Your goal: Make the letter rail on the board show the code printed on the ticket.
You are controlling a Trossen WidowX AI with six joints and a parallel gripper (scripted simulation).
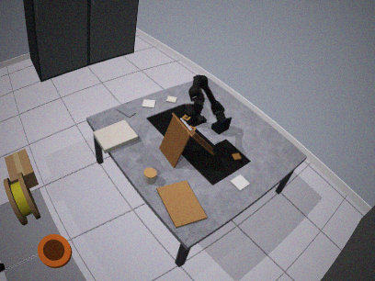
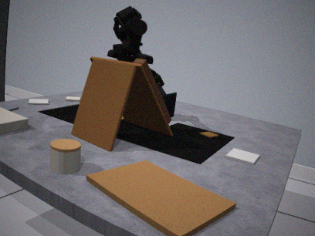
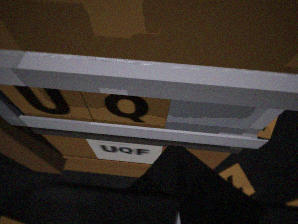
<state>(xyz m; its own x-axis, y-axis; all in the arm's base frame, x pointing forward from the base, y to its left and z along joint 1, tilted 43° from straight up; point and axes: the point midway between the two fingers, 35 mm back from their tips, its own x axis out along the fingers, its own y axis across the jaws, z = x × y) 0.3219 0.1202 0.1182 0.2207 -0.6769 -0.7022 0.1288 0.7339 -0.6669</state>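
The black parallel-jaw gripper [image 1: 198, 118] [image 3: 174, 153] is closed with nothing between its fingers, at the lettered side of the brown A-shaped board [image 1: 175, 142] [image 2: 101, 100]. In the wrist view, the pale grey letter rail [image 1: 186, 123] [image 3: 150, 71] crosses the board, bearing a brown tile marked U [image 3: 47, 102] at left and a brown tile marked Q [image 3: 127, 106] directly beside it; bare grey rail extends right of Q. Below the rail, a white paper ticket [image 3: 124, 150] reads UQF. A brown lettered tile [image 3: 239, 181] lies lower right, its letter partly hidden. Outward, a small orange-brown tile [image 1: 236, 156] [image 2: 209, 134] lies flat on the black mat [image 1: 216, 170] [image 2: 174, 144]. Farther out on the grey tabletop [image 1: 271, 151] [image 2: 274, 135] are a lidded cylindrical jar [image 1: 150, 175] [image 2: 66, 158] and a flat brown rectangular slab [image 1: 182, 203] [image 2: 162, 197].
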